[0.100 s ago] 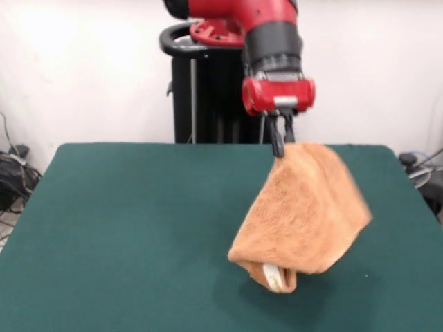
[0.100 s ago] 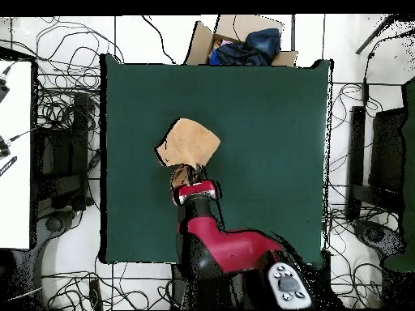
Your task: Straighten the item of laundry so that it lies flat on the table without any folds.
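The orange-tan towel [image 1: 304, 211] is held by one corner in the closed gripper [image 1: 279, 146] and hangs folded above the green worktop [image 1: 124, 221]. A white tag [image 1: 273, 277] is seen at its lowest edge, right of the worktop's middle.

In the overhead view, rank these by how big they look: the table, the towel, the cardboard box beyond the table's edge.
1. table, by far the largest.
2. cardboard box.
3. towel. The towel is bunched and lifted toward the camera by the gripper.
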### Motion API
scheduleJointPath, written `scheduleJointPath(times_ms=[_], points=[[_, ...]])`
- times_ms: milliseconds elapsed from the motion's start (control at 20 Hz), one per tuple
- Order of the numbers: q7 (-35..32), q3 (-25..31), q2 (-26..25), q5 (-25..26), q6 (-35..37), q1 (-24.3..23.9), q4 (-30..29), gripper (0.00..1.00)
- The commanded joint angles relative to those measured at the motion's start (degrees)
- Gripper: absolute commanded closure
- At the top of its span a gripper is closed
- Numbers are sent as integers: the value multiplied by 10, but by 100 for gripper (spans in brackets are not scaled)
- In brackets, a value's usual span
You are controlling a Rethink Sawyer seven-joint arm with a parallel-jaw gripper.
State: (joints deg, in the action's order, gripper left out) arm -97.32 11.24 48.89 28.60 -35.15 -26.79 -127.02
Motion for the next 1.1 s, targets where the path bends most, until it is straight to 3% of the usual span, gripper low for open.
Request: scheduleJointPath(times_ms=[50, 250, 400, 550, 800, 1100], points=[[-233, 146, 86, -1, 20, -49, -63, 100], [-155, 41, -23, -2, -71, 16, -29, 100], [-130, 10, -64, 2, -98, 47, -10, 100], [-102, 6, -65, 36, -48, 59, -5, 100], [-37, 5, -67, 105, 97, 83, 23, 100], [-98, 96, -45, 161, 159, 42, 7, 100]])
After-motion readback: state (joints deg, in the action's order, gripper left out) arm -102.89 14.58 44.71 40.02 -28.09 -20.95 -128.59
